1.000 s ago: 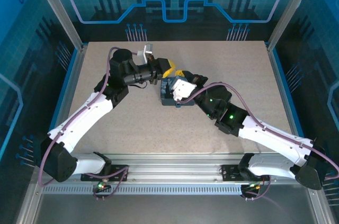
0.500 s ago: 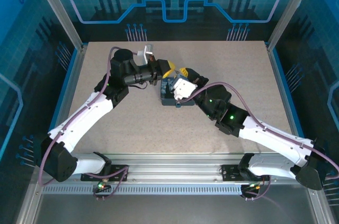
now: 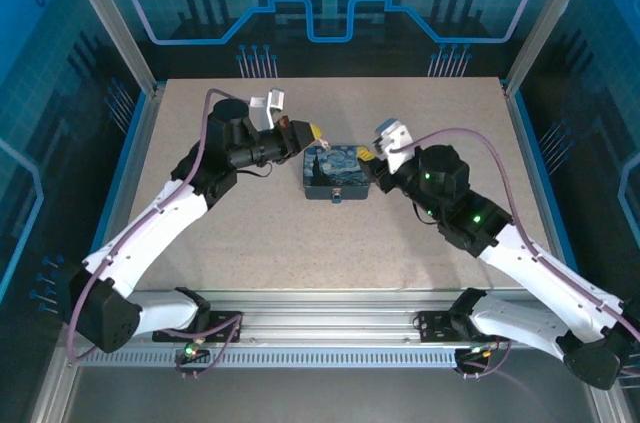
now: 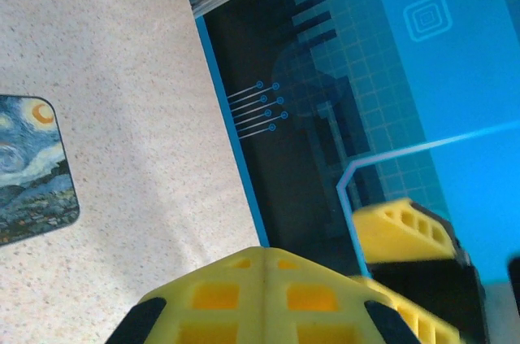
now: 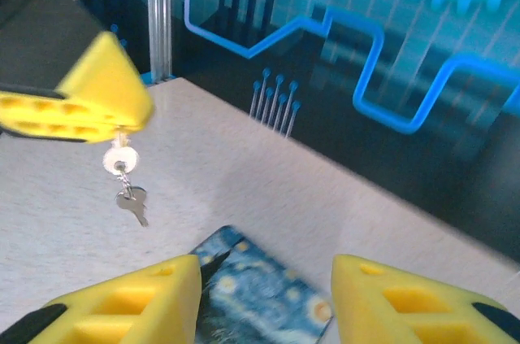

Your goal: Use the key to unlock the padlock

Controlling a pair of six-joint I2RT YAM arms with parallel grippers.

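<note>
Grey key (image 5: 133, 202) near starry box (image 5: 262, 297)

I count the box (image 3: 335, 173) in mid-table as the main obstacle. The left gripper (image 3: 312, 132) crowds its far-left corner with fingers closed. The key (image 5: 132, 202) dangles below them over bare table (image 3: 300, 243), just beside the lid. The right gripper (image 3: 367, 153) stands at the box's right edge, fingers parted with nothing between them. The padlock (image 3: 337, 198) on the front wall faces open table, so I have free passage on the near side. Behind the box the surface is bare too. Frame posts (image 3: 113, 23) fence the far corners.
</note>
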